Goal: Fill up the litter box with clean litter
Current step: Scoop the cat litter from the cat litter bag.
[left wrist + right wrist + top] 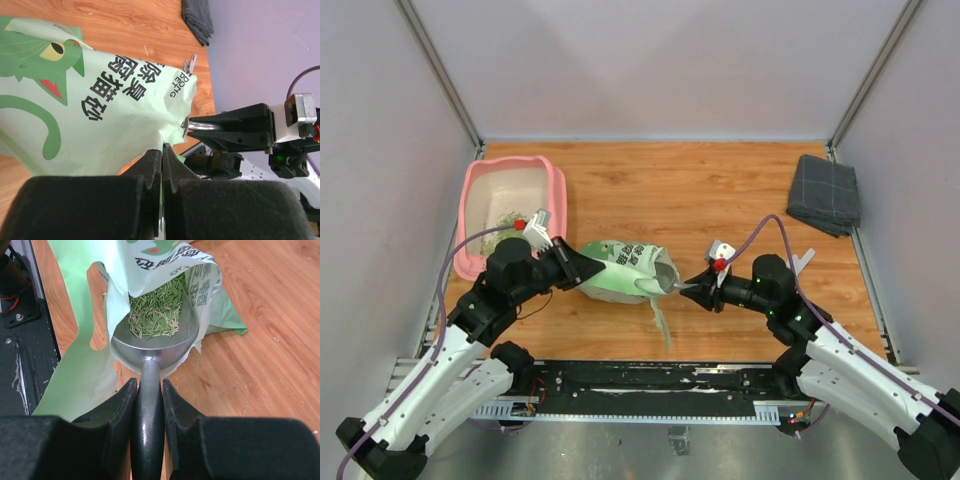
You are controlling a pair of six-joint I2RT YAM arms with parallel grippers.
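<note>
The pink litter box (558,192) stands at the back left, with a few green granules on its pale floor (505,221). A light green printed bag (618,270) lies on its side between the arms. My left gripper (163,149) is shut on a fold of the bag's edge (167,135). My right gripper (149,383) is shut on the handle of a grey metal scoop (150,347). The scoop's bowl sits inside the bag's open mouth and holds a heap of clean litter (156,315).
A folded grey cloth (825,194) lies at the back right of the wooden table. The black rail with the arm bases (640,385) runs along the near edge. Grey walls close in both sides.
</note>
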